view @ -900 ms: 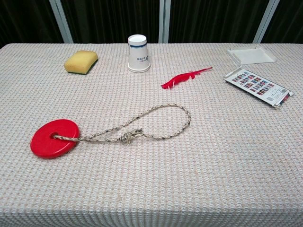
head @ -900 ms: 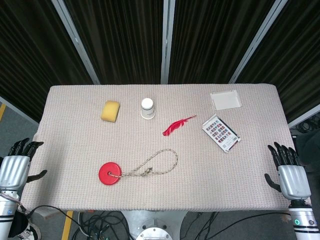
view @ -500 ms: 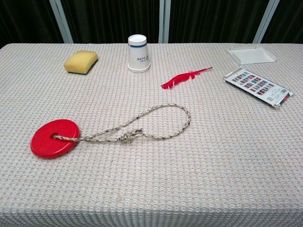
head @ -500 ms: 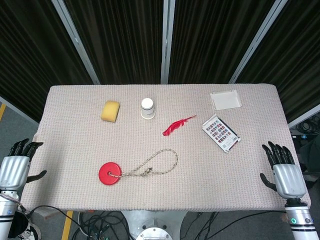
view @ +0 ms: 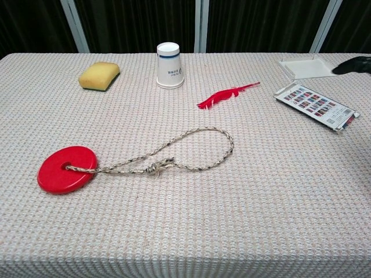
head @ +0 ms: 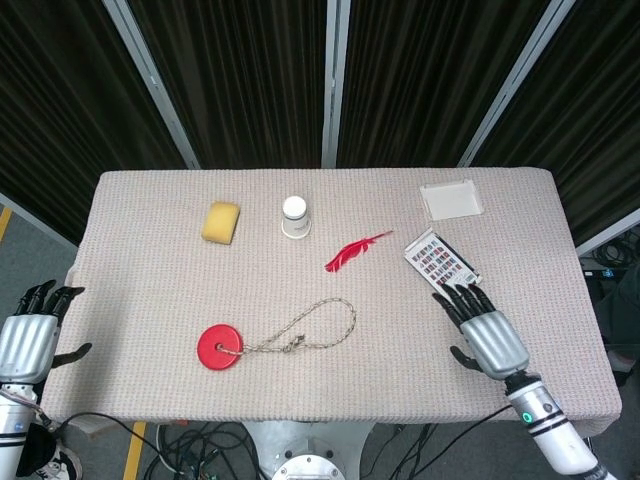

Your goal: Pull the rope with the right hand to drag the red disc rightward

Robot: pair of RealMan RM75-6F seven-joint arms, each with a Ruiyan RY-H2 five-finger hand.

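Note:
A red disc (head: 219, 348) (view: 66, 169) lies flat on the table's front left. A braided rope (head: 318, 326) (view: 193, 150) is tied through its hole and runs right into a loop. My right hand (head: 483, 334) hovers over the table to the right of the loop, fingers spread, holding nothing; in the chest view only dark fingertips (view: 353, 65) show at the right edge. My left hand (head: 28, 335) stays off the table's left edge, fingers apart and empty.
A yellow sponge (head: 221, 222), a white paper cup (head: 295, 216) and a red feather (head: 354, 252) lie across the far half. A white tray (head: 451, 199) and a patterned card packet (head: 441, 264) sit at the far right, the packet just ahead of my right hand.
My right hand has moved from the table's right edge leftward over the table, close to the card packet. Disc, rope and left hand are unmoved.

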